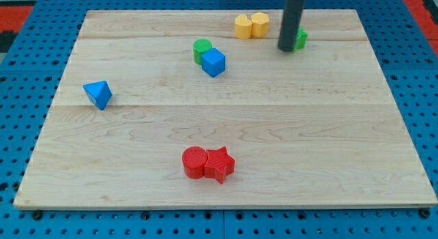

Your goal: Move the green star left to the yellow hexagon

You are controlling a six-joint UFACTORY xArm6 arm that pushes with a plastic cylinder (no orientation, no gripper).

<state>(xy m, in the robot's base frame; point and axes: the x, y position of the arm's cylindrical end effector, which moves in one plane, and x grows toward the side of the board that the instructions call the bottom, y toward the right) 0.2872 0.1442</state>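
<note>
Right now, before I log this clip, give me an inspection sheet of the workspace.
Surface: pale wooden board, lying on a blue perforated base.
Job's things: green star near the view's top right, mostly hidden behind the rod; yellow hexagon to its left, touching a second yellow block.
Clutter: green cylinder touching blue cube; blue pyramid-like block at the view's left; red cylinder touching red star.
Grippers: one, the dark rod; my tip sits at the green star's left edge.
Cables: nothing seen.
Surroundings: red area at the top corners.
</note>
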